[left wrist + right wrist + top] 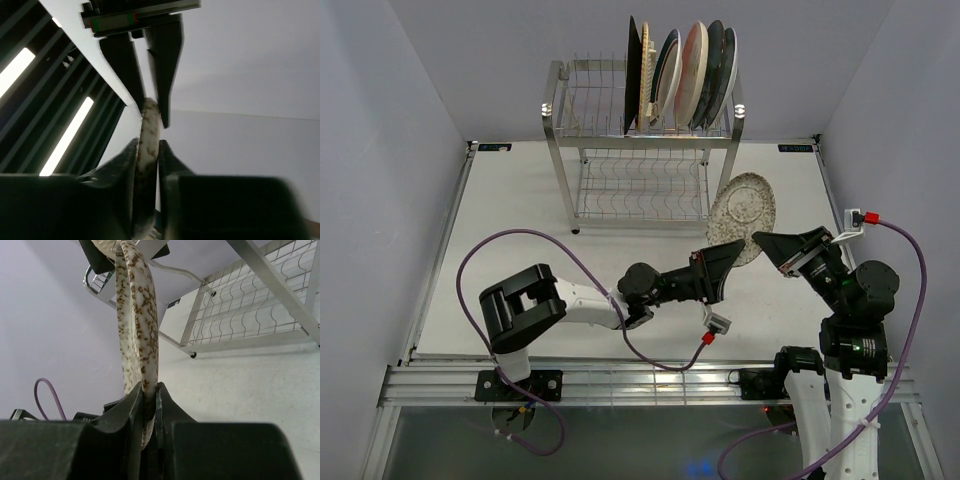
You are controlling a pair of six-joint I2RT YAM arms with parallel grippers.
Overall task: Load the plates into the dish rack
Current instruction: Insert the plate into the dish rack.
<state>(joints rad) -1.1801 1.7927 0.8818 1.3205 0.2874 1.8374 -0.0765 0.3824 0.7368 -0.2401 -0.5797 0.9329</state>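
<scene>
From above, my left gripper (728, 256) and my right gripper (767, 243) both hold the spotted plate (742, 208) up on its edge, just near of the rack (620, 190), on its right. I think one is passing it to the other. Six plates (682, 75) stand in the top shelf.

In my left wrist view, my fingers (122, 170) squeeze the plate's rim.

In my right wrist view, my fingers (129, 407) pinch it tight too, so it cannot fall.
</scene>
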